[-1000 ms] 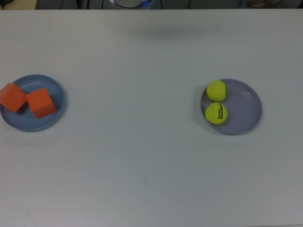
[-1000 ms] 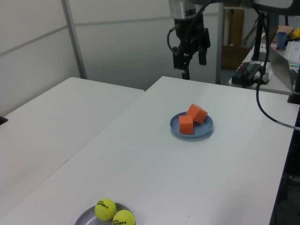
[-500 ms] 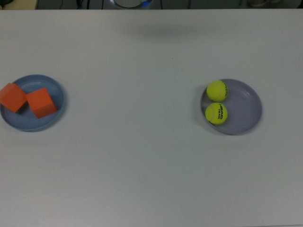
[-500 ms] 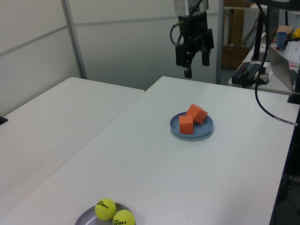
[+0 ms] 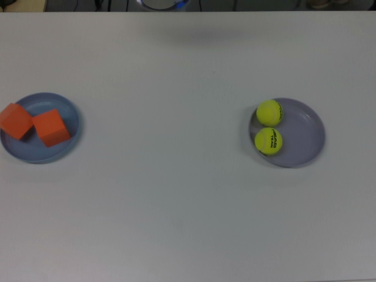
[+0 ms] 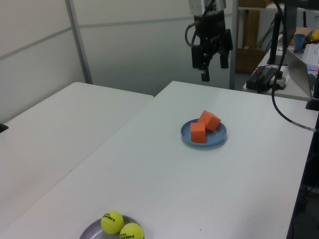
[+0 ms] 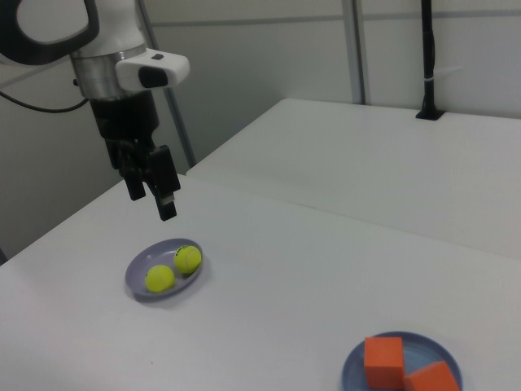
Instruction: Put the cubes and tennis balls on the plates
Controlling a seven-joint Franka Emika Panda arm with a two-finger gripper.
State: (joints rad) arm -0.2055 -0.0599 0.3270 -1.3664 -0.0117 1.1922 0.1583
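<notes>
Overhead, the gripper point(image 6: 213, 63) hangs open and empty; cubes point(image 5: 35, 124) and tennis balls point(image 5: 269, 126) sit on plates point(image 5: 305, 138).

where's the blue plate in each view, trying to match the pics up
Top view: blue plate at the far left edge, mid-height.
Left view: blue plate right of centre, on the white table.
Right view: blue plate in the bottom right corner, partly cut off by the frame.
Shared landmark: the two orange cubes sitting on it; the lavender plate holds the tennis balls.
</notes>
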